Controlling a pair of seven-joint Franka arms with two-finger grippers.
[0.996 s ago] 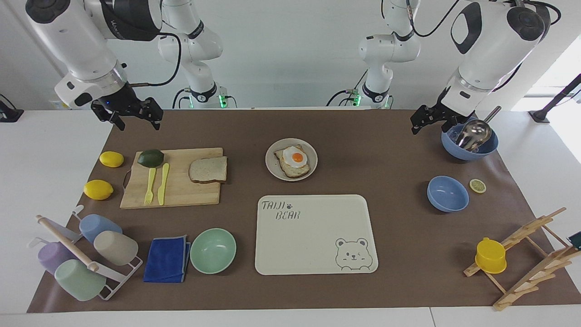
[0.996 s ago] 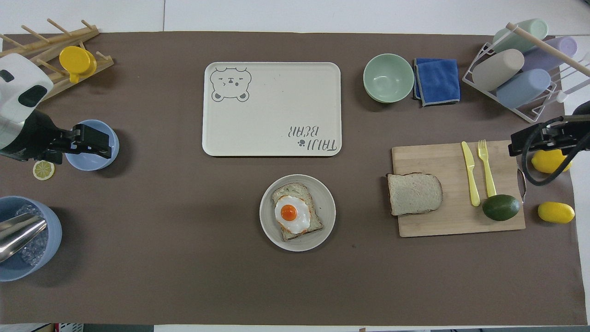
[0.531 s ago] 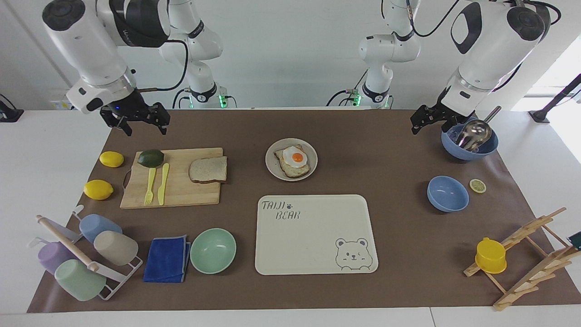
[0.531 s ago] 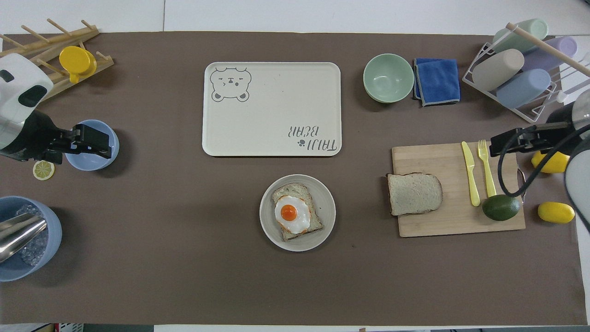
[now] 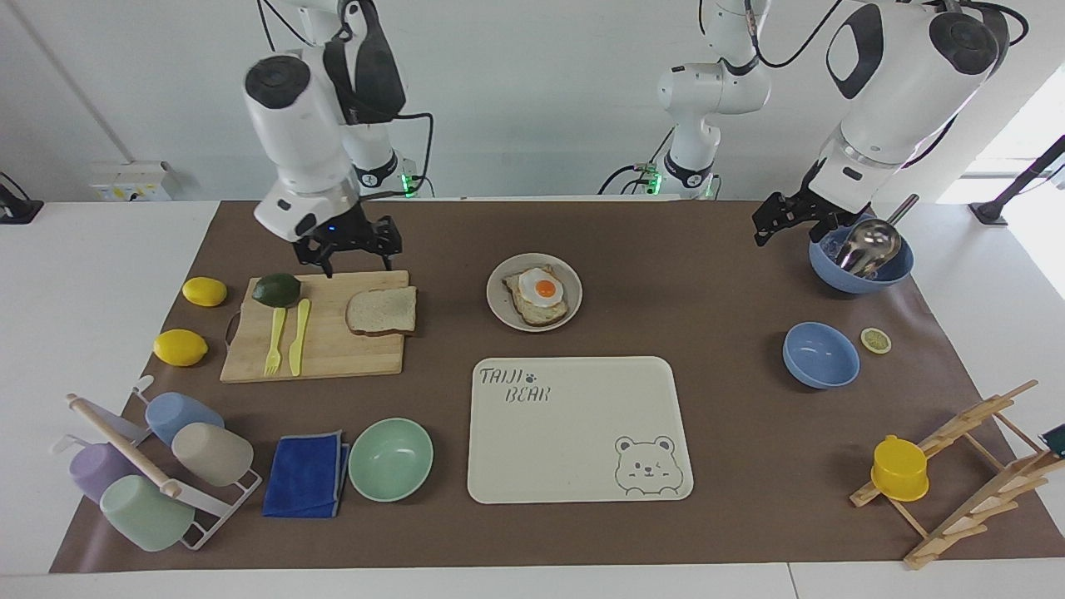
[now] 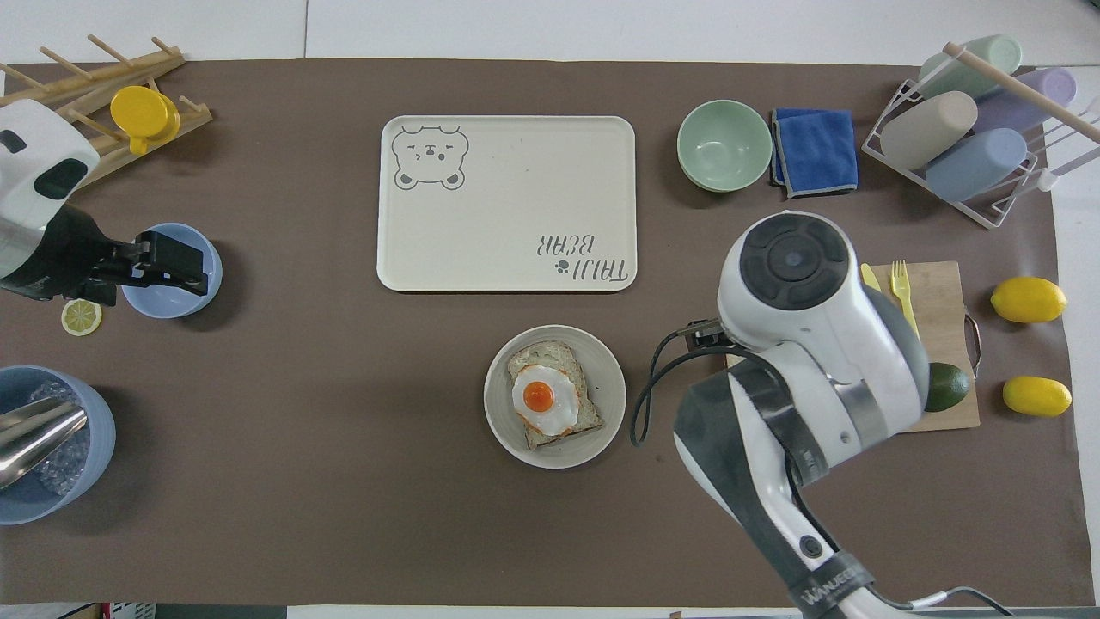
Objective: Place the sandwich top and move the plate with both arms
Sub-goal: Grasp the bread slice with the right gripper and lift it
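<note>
The sandwich top, a plain pale bread slice, lies on the wooden cutting board at the edge toward the plate. In the overhead view the right arm hides it. The plate holds a toasted slice with a fried egg and also shows in the overhead view. My right gripper is open and empty, well above the board's edge toward the plate, just short of the bread. My left gripper is open and empty in the air near the small blue bowl; that arm waits.
An avocado, a yellow fork and a knife lie on the board, with two lemons beside it. The cream bear tray, mint-green bowl, blue cloth, cup rack, small blue bowl and wooden rack lie farther out.
My right arm has swung in from its end of the table toward the middle and lowered over the cutting board beside the bread. The left arm has not moved.
</note>
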